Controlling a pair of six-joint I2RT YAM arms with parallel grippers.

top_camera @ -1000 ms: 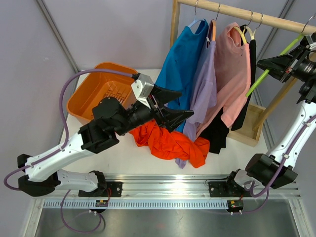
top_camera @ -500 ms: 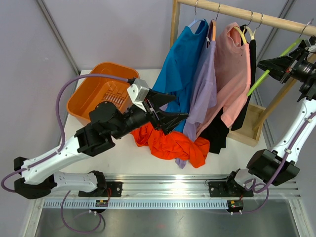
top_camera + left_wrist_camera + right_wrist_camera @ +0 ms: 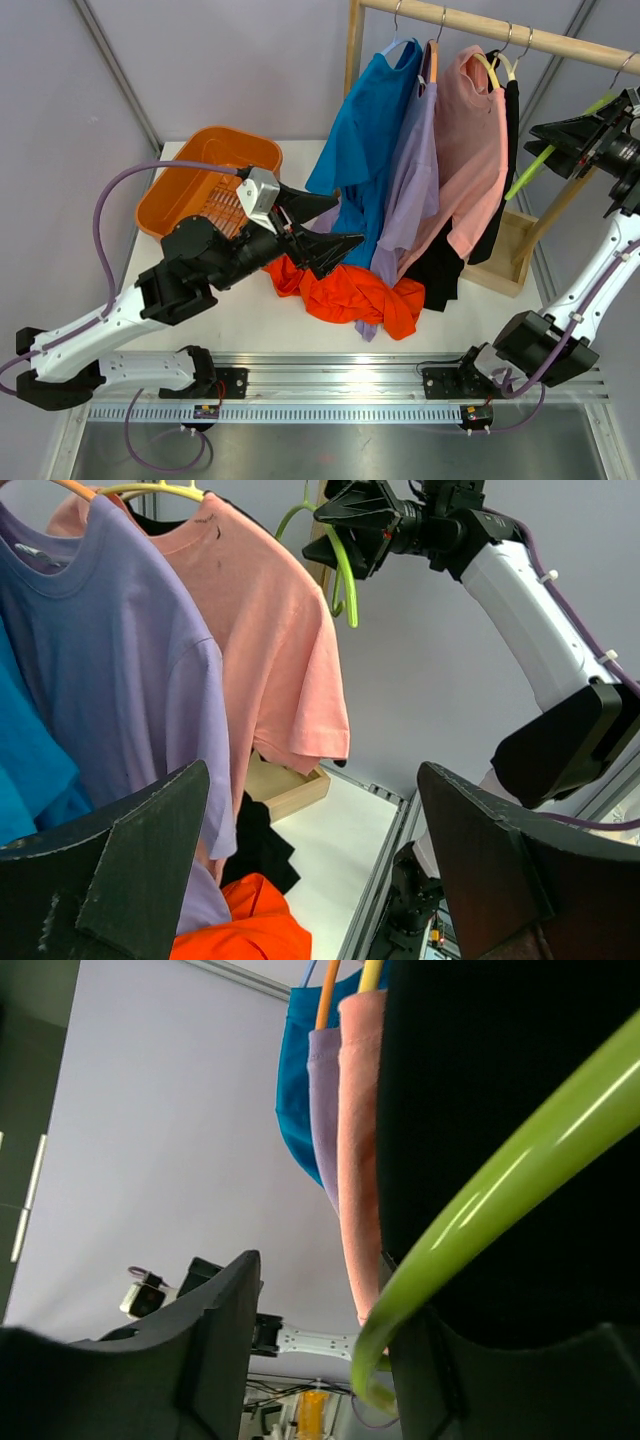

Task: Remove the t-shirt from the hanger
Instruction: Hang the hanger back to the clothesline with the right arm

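Note:
An orange t-shirt [image 3: 340,290] lies in a heap on the white table, also low in the left wrist view [image 3: 235,930]. A bare green hanger [image 3: 520,178] slants down from the right end of the wooden rail [image 3: 480,22]. My right gripper [image 3: 542,148] stands open around that hanger's arm. In the right wrist view the hanger [image 3: 500,1180] rests against one finger with a wide gap to the other, the gripper [image 3: 325,1290] clamping nothing. My left gripper [image 3: 345,222] hovers open and empty above the orange t-shirt, facing the hung clothes [image 3: 312,770].
Blue [image 3: 365,130], lilac [image 3: 410,170], pink [image 3: 470,140] and black [image 3: 510,120] shirts hang on the rail. An orange basket [image 3: 190,185] sits at the back left. The rack's wooden base [image 3: 505,255] stands at the right of the table.
My right gripper has opened off the green hanger. The left arm has drawn back to the left and toward its base, still open.

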